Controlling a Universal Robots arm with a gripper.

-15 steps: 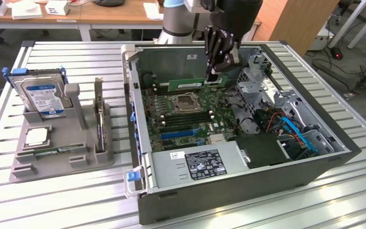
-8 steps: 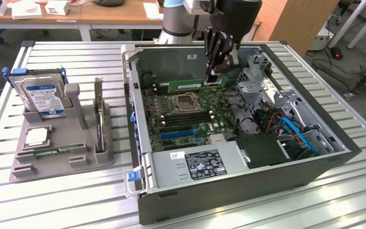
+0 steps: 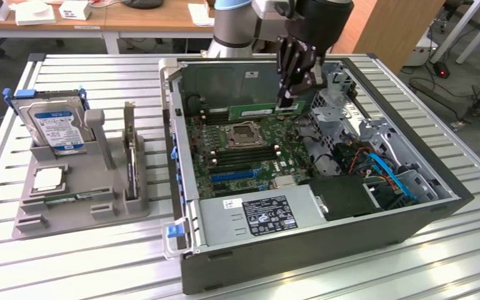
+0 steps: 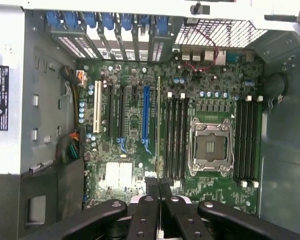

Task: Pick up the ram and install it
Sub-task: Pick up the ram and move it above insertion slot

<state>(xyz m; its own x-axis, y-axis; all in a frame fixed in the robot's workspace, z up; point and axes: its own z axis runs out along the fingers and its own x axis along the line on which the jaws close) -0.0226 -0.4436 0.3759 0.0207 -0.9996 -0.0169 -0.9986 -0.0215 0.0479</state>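
- The gripper [image 3: 287, 103] is clenching the ram [image 3: 250, 112] by one end, above the open computer case [image 3: 307, 250].
- It is holding the stick edge-down, probably for lining up with the memory slots [image 4: 176, 135].

A ribbed grey metal table [image 3: 73, 250] fills the foreground; behind it stand pale wooden desks [image 3: 140, 19] and a wooden panel [image 3: 382, 28]; dark cables [image 3: 437, 87] trail across grey floor [image 3: 440, 134] at the exterior view's right.

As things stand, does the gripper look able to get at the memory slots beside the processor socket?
Probably yes. The gripper, shut on the ram, hangs over the motherboard in the open computer case; the memory slots beside the processor socket look empty, with nothing standing over them.
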